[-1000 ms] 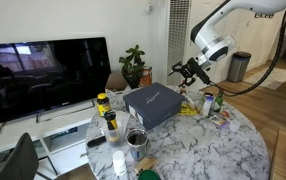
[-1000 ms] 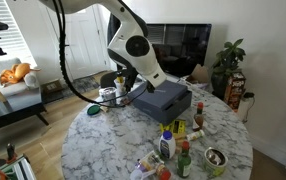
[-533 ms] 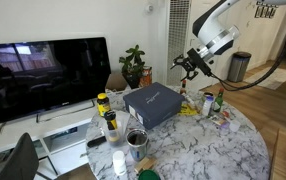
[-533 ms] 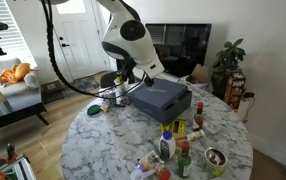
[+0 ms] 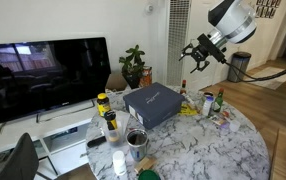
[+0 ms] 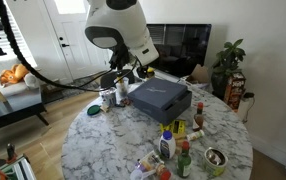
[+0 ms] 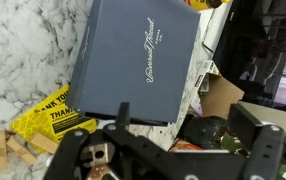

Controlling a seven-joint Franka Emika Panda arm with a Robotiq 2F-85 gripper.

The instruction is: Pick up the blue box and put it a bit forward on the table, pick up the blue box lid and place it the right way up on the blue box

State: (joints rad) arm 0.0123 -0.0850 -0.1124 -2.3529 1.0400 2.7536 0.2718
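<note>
The blue box lid (image 5: pixel 150 97) lies plain top up, covering the blue box; I cannot tell the box walls from the lid's sides. The closed box stands on the marble table (image 5: pixel 215 150) near its far edge. It shows in both exterior views (image 6: pixel 160 97), and in the wrist view (image 7: pixel 138 55) with silver lettering on the top. My gripper (image 5: pixel 192 54) (image 6: pixel 126 74) is open and empty. It hangs in the air above and beside the box, touching nothing. In the wrist view its fingers (image 7: pixel 188 125) are spread apart with only clutter between them.
Bottles and cups crowd the table: yellow-capped bottles (image 5: pixel 103 104), a metal cup (image 5: pixel 136 138), cans (image 5: pixel 209 101) and sauce bottles (image 6: pixel 180 148). A yellow packet (image 7: pixel 51 112) lies by the box. A TV (image 5: pixel 43 75) and a plant (image 5: pixel 133 65) stand behind.
The gripper has risen and drawn away from the box's edge, staying open. The blue box with its lid has not moved.
</note>
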